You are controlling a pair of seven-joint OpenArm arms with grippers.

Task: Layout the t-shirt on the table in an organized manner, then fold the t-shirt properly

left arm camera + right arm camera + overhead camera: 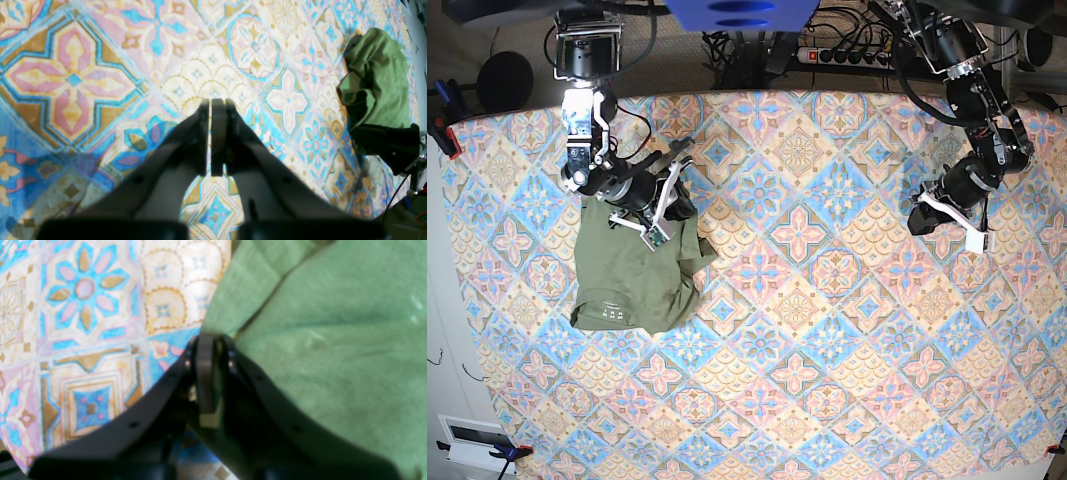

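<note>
Cloth of olive green, the t-shirt point(635, 272), lies bunched toward the left side of the table point(827, 330) in the base view, its body roughly squared but rumpled, one sleeve sticking out to the right and small printed label text showing near its lower edge. The right gripper point(670, 196) sits at the shirt's upper right corner, low over the fabric where it meets the patterned cover. From the right wrist camera that gripper point(213, 340) has its jaws drawn nearly together, with the green shirt point(327, 346) spread directly ahead and to the right of the tips and bare tiled cloth point(86, 326) to the left; the view is too blurred to tell whether a fold of fabric is pinched between the jaws.

Moving right, the middle of the table carries nothing but its diamond tiles of pink, blue and cream, so nothing lies between the two arms. A power strip point(852, 55) and tangled cables point(732, 45) sit behind the far edge.

At the far right of the base view the left gripper point(942, 215) hangs above the table, well apart from the shirt. Its wrist camera shows the left gripper point(213, 103) with jaws pressed fully together and holding nothing, over bare tiles point(73, 80), while the crumpled shirt point(377, 80) appears far off at the right edge with the other arm's dark gripper point(383, 146) beside it.
</note>
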